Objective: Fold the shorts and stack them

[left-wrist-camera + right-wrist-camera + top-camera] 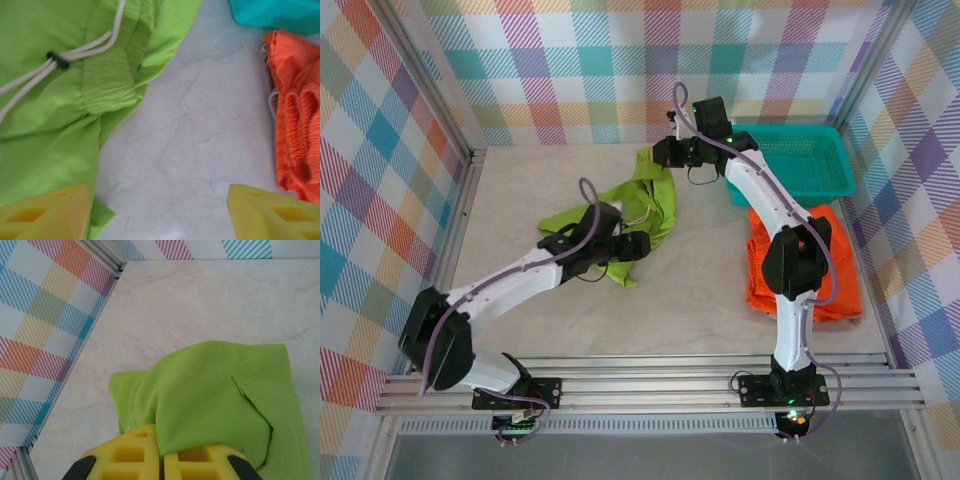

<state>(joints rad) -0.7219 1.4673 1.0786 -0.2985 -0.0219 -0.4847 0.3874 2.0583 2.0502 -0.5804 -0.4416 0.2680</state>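
No lettering, brand or number can be read on the green shorts (658,205), orange shorts (840,272) or basket (815,165).

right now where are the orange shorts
In the top view the orange shorts lie at the right, on the near side of the teal basket, with the right arm reaching over them.

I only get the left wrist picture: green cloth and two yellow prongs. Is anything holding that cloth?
Observer: Yes. The right gripper is shut on the green shorts at their far end.
Operator: What's the teal bit in my top corner?
Observer: A teal mesh basket, standing at the back right.
Operator: And the orange stuff?
Observer: Orange shorts, lying flat just in front of that basket, partly under the right arm.
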